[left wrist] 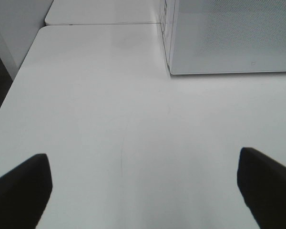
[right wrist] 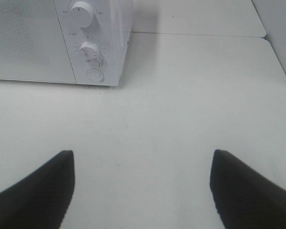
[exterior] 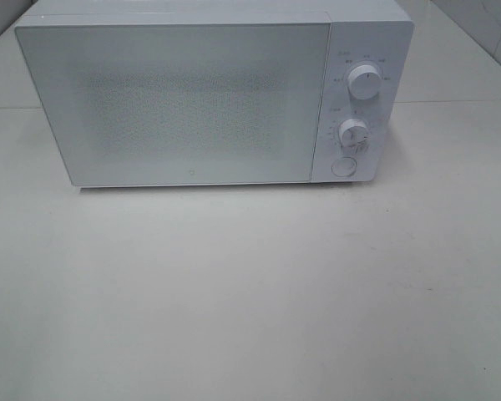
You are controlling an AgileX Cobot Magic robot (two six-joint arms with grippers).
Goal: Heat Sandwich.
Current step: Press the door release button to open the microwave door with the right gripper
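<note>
Sandwich: not in view; possibly behind the shut microwave door (exterior: 184, 100) ahead of the left end effector (left wrist: 143, 160) and right end effector (right wrist: 143, 155), cannot tell. Both stand wide and empty over the table (exterior: 250, 292). Handling, judged: light, soft, loosely stacked; grip gently across the crusts.

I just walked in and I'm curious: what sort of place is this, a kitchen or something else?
Probably a lab bench staged as a kitchen corner rather than a real kitchen: a white microwave, door shut, with two dials, stands on plain white tables pushed together.
</note>
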